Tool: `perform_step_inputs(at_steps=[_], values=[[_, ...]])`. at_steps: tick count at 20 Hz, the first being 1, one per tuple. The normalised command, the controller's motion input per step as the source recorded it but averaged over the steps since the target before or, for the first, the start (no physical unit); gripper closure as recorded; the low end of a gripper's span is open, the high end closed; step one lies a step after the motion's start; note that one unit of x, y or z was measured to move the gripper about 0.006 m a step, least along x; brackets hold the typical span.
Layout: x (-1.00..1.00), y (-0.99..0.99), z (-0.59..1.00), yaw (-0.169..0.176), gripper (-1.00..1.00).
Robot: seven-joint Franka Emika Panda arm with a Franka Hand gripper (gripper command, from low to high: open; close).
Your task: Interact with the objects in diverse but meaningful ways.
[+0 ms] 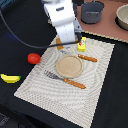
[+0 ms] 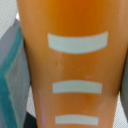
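The orange ridged bread-like block [image 2: 75,65] fills almost the whole wrist view, very close to the camera, with three pale stripes across it. In the exterior view a bit of this block [image 1: 60,43] shows under the white hand at the far edge of the placemat. My gripper [image 1: 63,45] holds it up off the table; its fingers are hidden. The small yellow box [image 1: 81,46] stands just to the exterior view's right of the gripper. The red tomato-like fruit [image 1: 33,58] and the yellow banana [image 1: 10,78] lie on the black cloth at the exterior view's left.
A beige placemat [image 1: 100,85] carries a round tan plate [image 1: 69,66], an orange-handled fork [image 1: 64,79] and a knife [image 1: 86,57]. A grey pot [image 1: 92,11] and a second pot [image 1: 123,16] stand at the back right.
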Motion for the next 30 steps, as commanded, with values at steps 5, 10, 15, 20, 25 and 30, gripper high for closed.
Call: perform_step_inputs(at_steps=[5, 10, 15, 20, 25, 30], values=[[0.59, -0.13, -0.15, -0.019, 1.0], [0.33, 0.0, -0.01, 0.0, 1.0], [0.21, 0.02, 0.0, 0.0, 1.0], [0.63, -0.01, 0.0, -0.029, 1.0], [0.53, 0.01, 0.0, -0.026, 1.0], [0.39, 0.05, 0.0, -0.011, -1.0]])
